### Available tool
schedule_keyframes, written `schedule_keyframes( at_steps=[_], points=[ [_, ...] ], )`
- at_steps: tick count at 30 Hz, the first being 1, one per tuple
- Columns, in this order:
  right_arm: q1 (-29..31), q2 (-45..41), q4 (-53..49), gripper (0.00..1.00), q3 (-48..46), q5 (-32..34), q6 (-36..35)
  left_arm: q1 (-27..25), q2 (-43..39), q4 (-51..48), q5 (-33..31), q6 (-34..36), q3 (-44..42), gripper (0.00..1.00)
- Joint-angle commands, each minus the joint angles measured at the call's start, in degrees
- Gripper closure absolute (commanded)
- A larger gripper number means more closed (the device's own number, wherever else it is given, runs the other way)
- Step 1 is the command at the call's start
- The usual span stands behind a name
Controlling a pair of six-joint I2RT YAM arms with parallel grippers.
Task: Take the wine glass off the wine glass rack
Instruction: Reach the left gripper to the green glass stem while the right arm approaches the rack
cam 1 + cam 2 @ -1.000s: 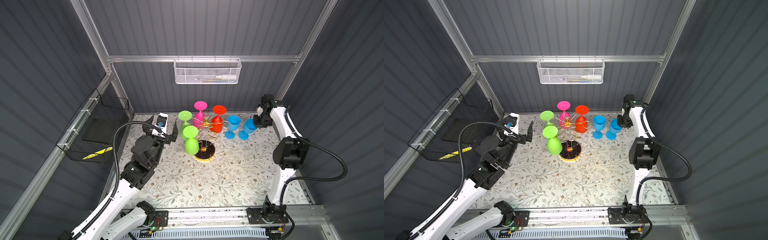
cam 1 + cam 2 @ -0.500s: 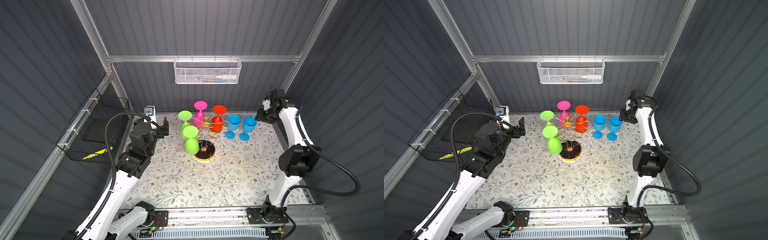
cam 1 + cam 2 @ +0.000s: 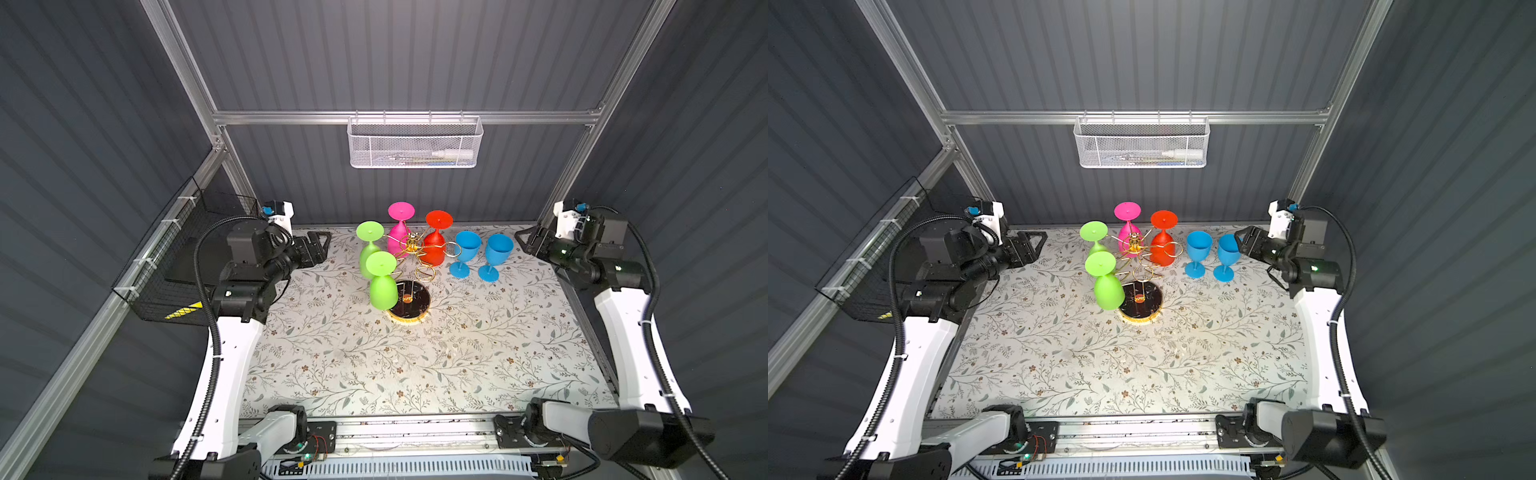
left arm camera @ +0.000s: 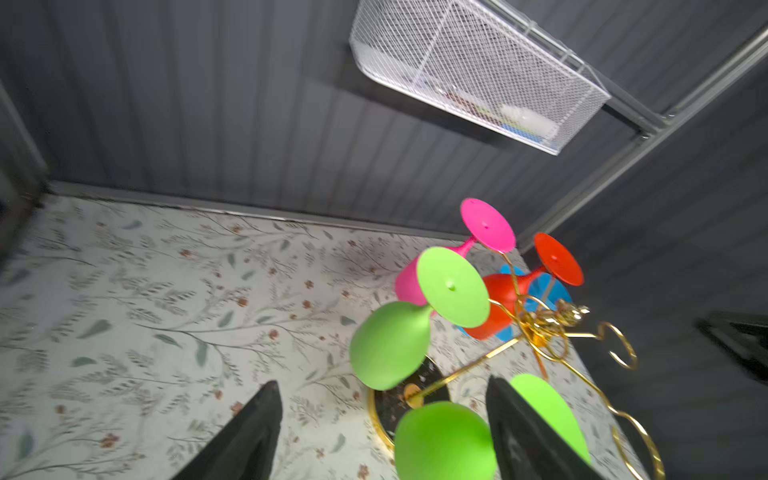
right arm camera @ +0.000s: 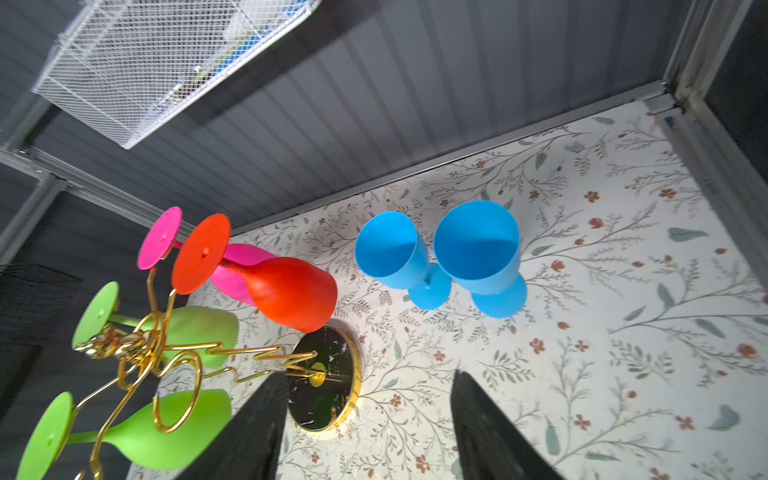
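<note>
Rack: the wine glass rack [image 3: 412, 248] stands at the back middle of the floral table [image 3: 415, 365], its gold wire arms above a round black gold-rimmed base [image 3: 411, 301].

Four glasses hang from it bowl-down, feet up: near green wine glass [image 3: 382, 289], far green wine glass [image 3: 367, 257], pink wine glass [image 3: 397, 237] and red wine glass [image 3: 434, 251]. In both top views the near green bowl overlaps the base's edge.

Off the rack: inner blue wine glass [image 3: 466, 248] and outer blue wine glass [image 3: 498, 250] stand upright on the table just beside the rack, on my right arm's side. They are close together; I cannot tell if they touch.

My left gripper [image 3: 322, 246] hangs at the back left of the table, pointing toward the rack and well apart from both green glasses. Its jaws are spread, with nothing in them. In the left wrist view my fingers [image 4: 249, 436] frame the near green glass, which lies ahead of them.

My right gripper [image 3: 525, 246] hangs at the back right, near the outer blue wine glass but apart from it. Its jaws are spread and hold nothing; in the right wrist view the rack's base and table show between my fingers [image 5: 486, 436].

Back wall: white mesh basket [image 3: 415, 143].
</note>
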Motion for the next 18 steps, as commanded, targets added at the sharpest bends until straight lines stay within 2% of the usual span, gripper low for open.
schedule_keyframes(
  at_steps=[1, 5, 8, 13, 18],
  points=[
    [0.08, -3.61, 5.54, 0.34, -5.48, -3.96, 2.90, 1.37, 1.46, 1.52, 19.64, -6.42, -1.26, 0.25],
    [0.13, -8.99, 7.78, 0.31, -10.97, -5.74, 3.72, 1.42, 3.61, 7.56, 29.19, -12.03, -5.34, 0.31],
    [0.14, -10.22, 8.24, 0.30, -13.24, -6.32, 3.75, 1.29, 4.33, 10.82, 33.19, -15.72, -7.88, 0.35],
    [0.13, -11.03, 10.87, 0.29, -15.78, -7.79, 5.08, 0.28, 4.47, 9.90, 32.78, -15.54, -9.05, 0.36],
    [0.14, -10.34, 11.00, 0.28, -15.44, -8.59, 4.42, -5.81, 6.54, 9.69, 30.03, -14.87, -8.22, 0.37]
  ],
)
